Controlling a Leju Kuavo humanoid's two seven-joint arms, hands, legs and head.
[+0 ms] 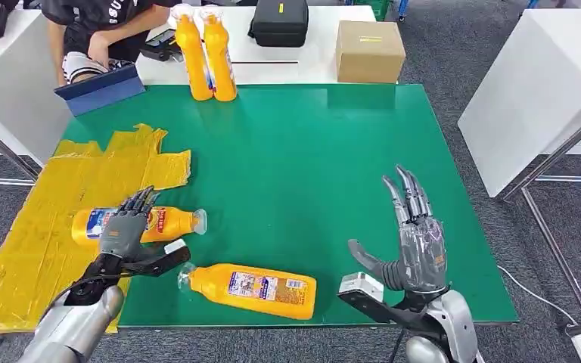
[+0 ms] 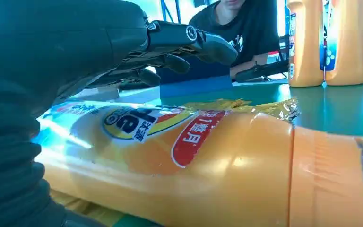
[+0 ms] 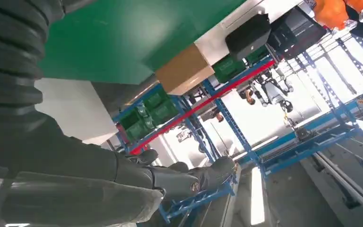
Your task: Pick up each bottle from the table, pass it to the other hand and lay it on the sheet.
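An orange bottle (image 1: 163,224) lies on its side at the edge of the yellow sheet (image 1: 45,227), its cap end over the green table top (image 1: 310,166). My left hand (image 1: 125,227) hovers just above it, fingers spread; in the left wrist view the fingers (image 2: 189,40) stand clear of the bottle (image 2: 194,165). A second orange bottle (image 1: 253,290) lies on the green near the front edge. Two more bottles (image 1: 206,53) stand upright at the back, also visible past my left hand (image 2: 326,42). My right hand (image 1: 416,242) is raised at the front right, open and empty, fingers (image 3: 189,177) apart.
A person (image 1: 98,30) sits at the back left behind a blue board (image 1: 102,89). A black case (image 1: 280,21) and a cardboard box (image 1: 369,50) sit on the white table behind. Another white table (image 1: 537,91) stands to the right.
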